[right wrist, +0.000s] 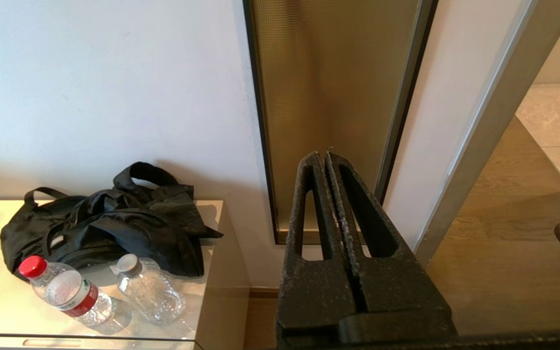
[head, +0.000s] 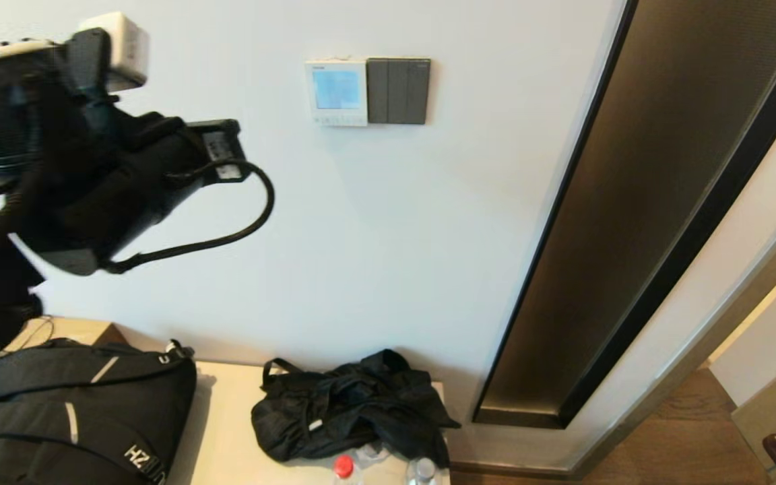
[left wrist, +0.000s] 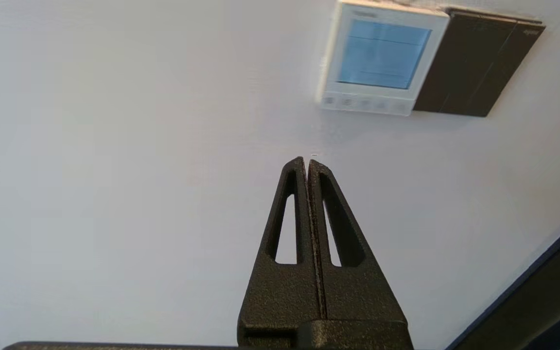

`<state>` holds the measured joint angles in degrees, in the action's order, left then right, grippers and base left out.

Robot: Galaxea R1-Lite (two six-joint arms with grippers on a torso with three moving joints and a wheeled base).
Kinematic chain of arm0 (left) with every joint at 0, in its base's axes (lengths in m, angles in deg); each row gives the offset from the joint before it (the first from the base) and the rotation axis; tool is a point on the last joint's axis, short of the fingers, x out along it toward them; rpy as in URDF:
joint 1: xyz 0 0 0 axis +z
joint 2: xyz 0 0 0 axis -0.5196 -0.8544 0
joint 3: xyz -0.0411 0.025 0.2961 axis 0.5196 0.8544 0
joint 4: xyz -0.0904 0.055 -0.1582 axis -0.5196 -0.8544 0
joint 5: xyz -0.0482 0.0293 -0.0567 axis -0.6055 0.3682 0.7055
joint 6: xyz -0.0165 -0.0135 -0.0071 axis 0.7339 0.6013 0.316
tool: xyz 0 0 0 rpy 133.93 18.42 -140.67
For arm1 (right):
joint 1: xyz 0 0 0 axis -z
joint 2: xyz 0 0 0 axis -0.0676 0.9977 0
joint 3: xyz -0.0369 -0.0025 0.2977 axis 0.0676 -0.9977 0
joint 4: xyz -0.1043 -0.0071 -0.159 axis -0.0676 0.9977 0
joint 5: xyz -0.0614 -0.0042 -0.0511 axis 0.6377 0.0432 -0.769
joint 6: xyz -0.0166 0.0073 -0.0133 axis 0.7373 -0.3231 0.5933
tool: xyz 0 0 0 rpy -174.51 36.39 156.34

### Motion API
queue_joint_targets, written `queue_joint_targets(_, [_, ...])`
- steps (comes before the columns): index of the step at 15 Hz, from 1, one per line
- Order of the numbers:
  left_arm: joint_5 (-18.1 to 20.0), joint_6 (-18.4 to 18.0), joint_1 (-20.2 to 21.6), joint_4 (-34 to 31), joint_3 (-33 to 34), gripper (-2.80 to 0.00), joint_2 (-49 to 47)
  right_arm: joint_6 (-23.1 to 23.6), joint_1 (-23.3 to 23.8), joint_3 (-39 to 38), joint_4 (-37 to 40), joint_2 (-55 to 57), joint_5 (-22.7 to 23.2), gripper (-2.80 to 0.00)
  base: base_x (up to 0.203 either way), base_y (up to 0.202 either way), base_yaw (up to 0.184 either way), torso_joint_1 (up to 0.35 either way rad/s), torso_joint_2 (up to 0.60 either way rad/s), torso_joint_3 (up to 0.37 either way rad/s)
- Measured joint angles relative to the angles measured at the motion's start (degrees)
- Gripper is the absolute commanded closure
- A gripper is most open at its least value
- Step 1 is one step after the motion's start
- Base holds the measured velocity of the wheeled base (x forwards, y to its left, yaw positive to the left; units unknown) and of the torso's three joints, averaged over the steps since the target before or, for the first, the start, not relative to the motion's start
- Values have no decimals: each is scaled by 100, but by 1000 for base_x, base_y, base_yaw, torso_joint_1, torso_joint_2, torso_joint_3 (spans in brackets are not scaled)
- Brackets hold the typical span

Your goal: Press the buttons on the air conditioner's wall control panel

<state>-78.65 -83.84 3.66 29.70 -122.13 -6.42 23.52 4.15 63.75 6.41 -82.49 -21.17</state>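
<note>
Left pincer [left wrist: 307,163] clenched, nothing between fingers, raised before the wall, below and to the left of the air conditioner's wall control panel [left wrist: 379,56], well apart from it. Panel white, light blue screen, mounted on wall just beside dark grey switch plate [head: 398,91]. Buttons [left wrist: 363,102] in a row along panel's bottom strip, untouched. Right pincer [right wrist: 326,156] clenched, empty, hanging low near the bronze wall strip [right wrist: 331,97]. Black bag [head: 351,404], backpack [head: 68,411], two bottles [right wrist: 68,294] on tabletop [head: 226,431].

We see a white control panel [head: 336,92] with a pale blue screen [head: 336,89], upper centre. A dark grey switch plate [head: 398,91] adjoins it. Lower left, a black backpack [head: 71,411].
</note>
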Motion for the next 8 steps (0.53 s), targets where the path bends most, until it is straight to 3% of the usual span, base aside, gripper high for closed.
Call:
queue_joint_targets(4, [160,-211,877,-296,1640,0,1973,-2,0,0,0,0,0,0,0,0,0,0,0,0])
queue_joint_targets(8, [306,-328,1351,-1390,2648,0,3948,-1,0,0,0,0,0,0,0,0,0,0,0,0])
